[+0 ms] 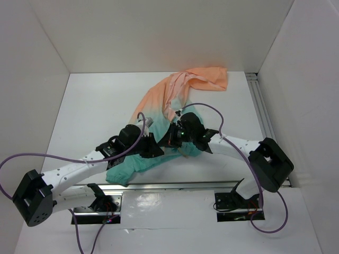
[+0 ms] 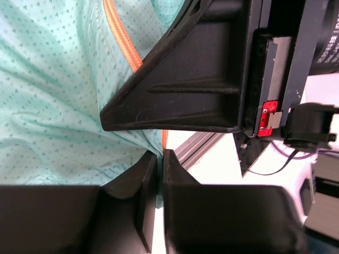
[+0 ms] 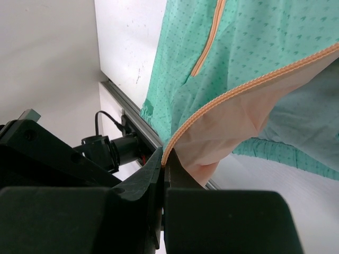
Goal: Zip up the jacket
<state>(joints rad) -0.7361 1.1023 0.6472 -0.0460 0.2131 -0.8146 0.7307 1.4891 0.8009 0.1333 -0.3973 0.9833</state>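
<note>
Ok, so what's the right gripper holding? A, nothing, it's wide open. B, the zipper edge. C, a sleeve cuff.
B: the right wrist view shows the right gripper shut on the jacket's orange zipper edge, which runs straight down between its fingers.

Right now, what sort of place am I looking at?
Probably a robotics lab test booth: plain white walls enclose a white table, and two black-and-white robot arms handle a peach-to-teal fabric jacket.
</note>
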